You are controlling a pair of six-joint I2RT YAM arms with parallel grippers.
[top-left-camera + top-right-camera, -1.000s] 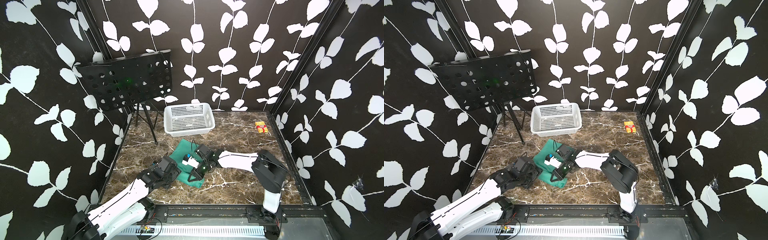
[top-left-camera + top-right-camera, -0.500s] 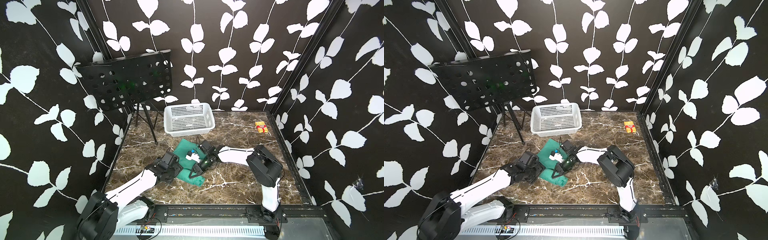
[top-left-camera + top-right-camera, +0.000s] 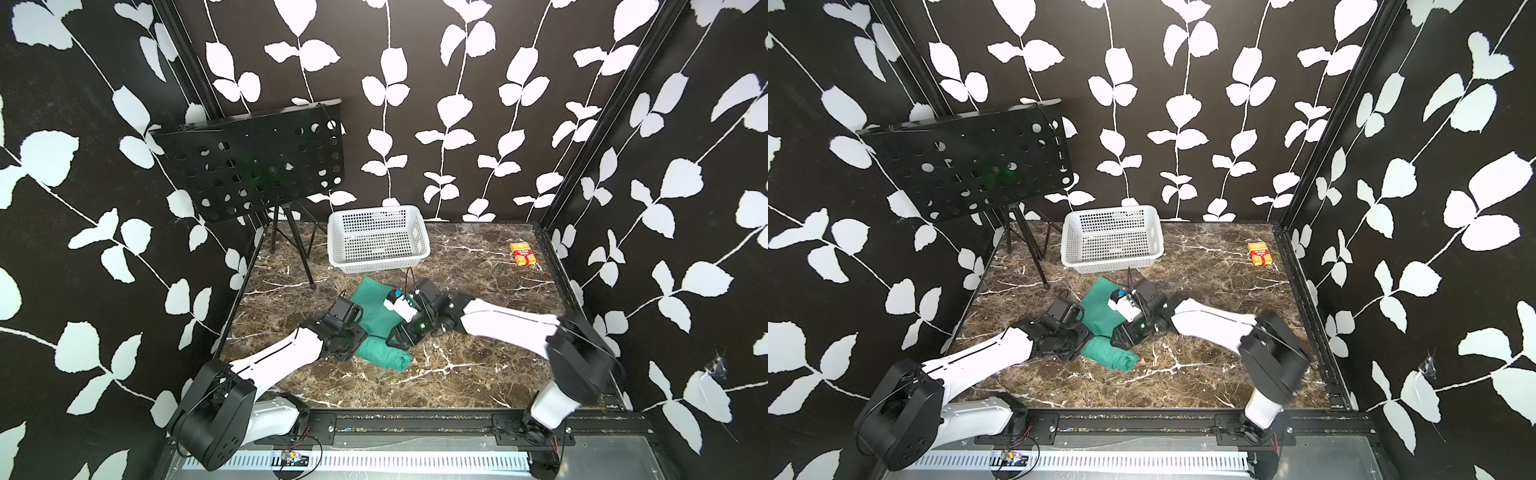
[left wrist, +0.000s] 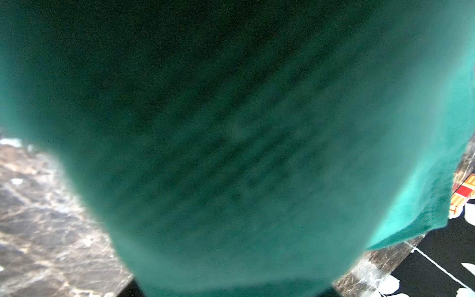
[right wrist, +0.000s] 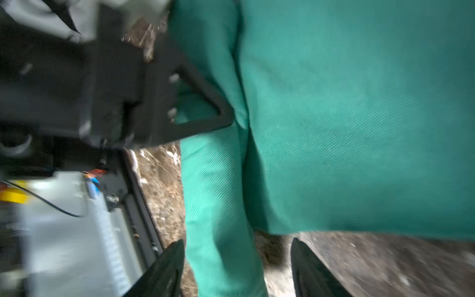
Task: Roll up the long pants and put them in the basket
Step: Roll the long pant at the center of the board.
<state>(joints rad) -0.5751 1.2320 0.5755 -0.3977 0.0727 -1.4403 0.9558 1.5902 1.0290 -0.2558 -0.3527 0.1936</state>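
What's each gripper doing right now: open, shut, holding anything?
Left gripper: against the teal-green woven cloth pants; jaws hidden, cannot tell.
Right gripper: open, jaws astride the pants' rolled part, gripping nothing.

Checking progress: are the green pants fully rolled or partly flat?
Partly rolled. The long pants have a roll at the near end; the part toward the basket lies flat.

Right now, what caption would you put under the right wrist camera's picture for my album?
Open right gripper straddling the rolled end of the green pants on a marble table.
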